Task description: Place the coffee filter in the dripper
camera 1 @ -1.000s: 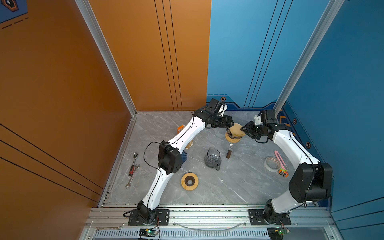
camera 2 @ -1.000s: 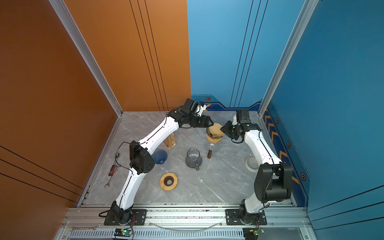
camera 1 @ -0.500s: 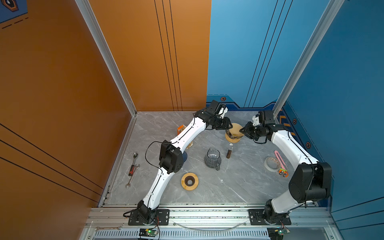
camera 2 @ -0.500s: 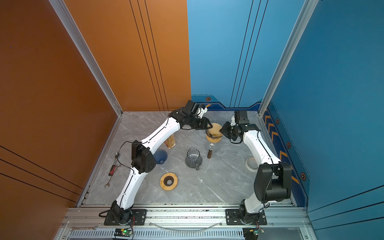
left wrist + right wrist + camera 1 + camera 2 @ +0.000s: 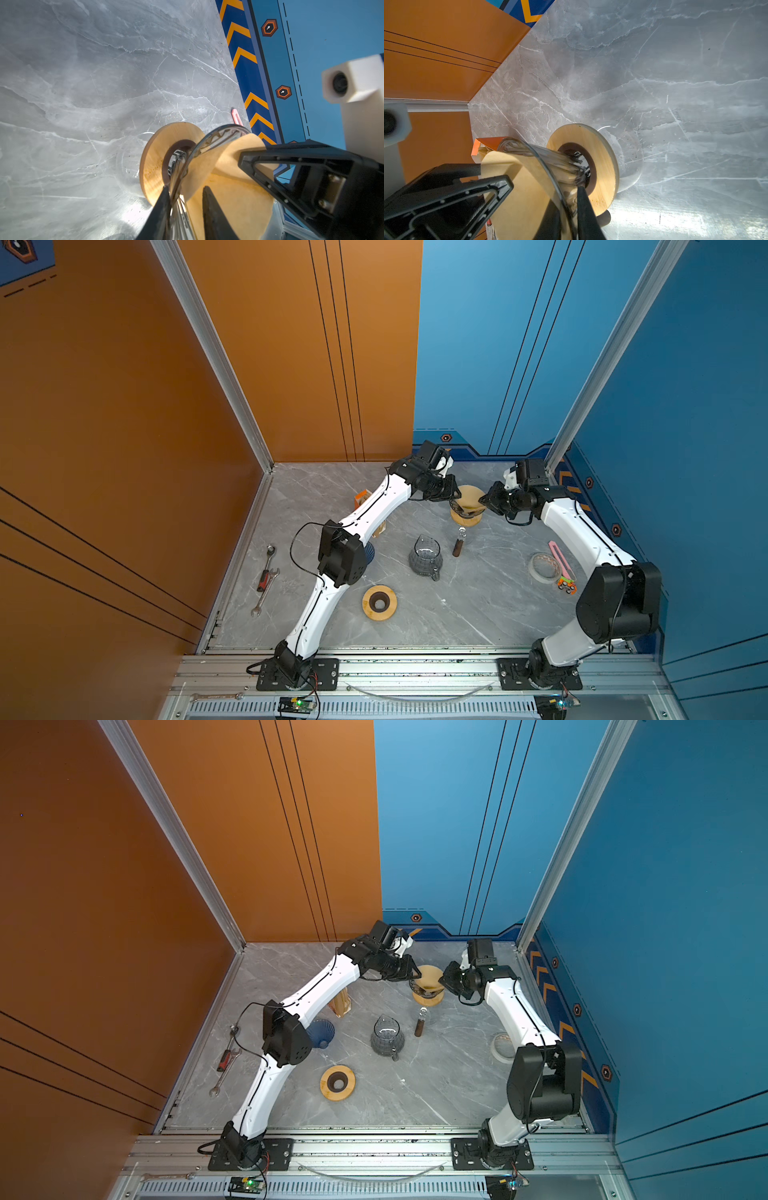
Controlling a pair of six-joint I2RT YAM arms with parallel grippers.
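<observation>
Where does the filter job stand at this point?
Done: the coffee filter already sits inside the dripper, though its paper stands above the glass rim. In hand: left claw and right claw each straddle that rim, paper between the jaws. Remaining: seat it fully, then let go.

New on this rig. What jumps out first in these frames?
Both arms meet at the far middle of the table. There the right end effector pinches the rim of the glass dripper, and the left end effector straddles the opposite side. A tan paper filter stands up out of the dripper. Nearer the front, a spare wooden ring lies alone, just past a glass carafe.
</observation>
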